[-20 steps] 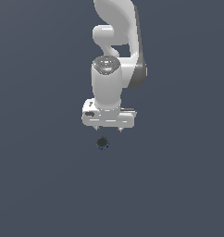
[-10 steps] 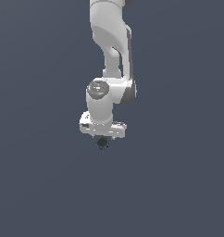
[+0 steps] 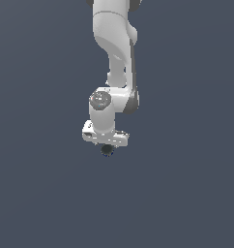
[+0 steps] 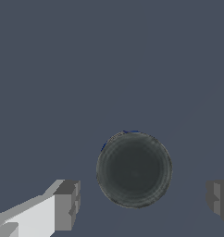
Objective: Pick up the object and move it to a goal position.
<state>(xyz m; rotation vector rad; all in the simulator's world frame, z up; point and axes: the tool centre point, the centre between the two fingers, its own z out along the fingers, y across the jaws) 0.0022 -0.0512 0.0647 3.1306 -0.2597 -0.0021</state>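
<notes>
Your exterior view looks from high up and far off, facing down at the white arm (image 3: 114, 58) and the flat gray floor (image 3: 36, 193). Your wrist view sits on the arm, very close, and looks straight down between the two fingers (image 4: 67, 203). Both views share one spot: the small dark object (image 3: 107, 150) under the gripper (image 3: 106, 145). In the wrist view the object (image 4: 133, 169) looks big and round.
</notes>
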